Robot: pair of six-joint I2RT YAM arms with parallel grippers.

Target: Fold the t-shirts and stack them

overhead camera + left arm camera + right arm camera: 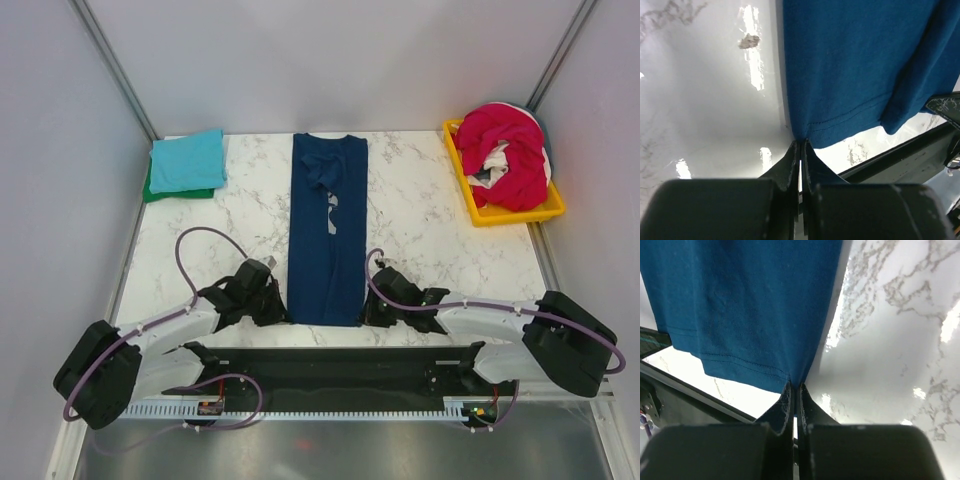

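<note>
Pinching navy t-shirt hem corners: left gripper jaws closed tight on one corner, right gripper likewise on other. Shirt lay flat ahead of both jaws. Risk: bite looked shallow; corner could slip on lift, skewing fold.

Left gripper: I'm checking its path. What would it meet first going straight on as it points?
The navy t-shirt: the left gripper is shut on its hem corner, so going on would likely push straight into that cloth.
</note>
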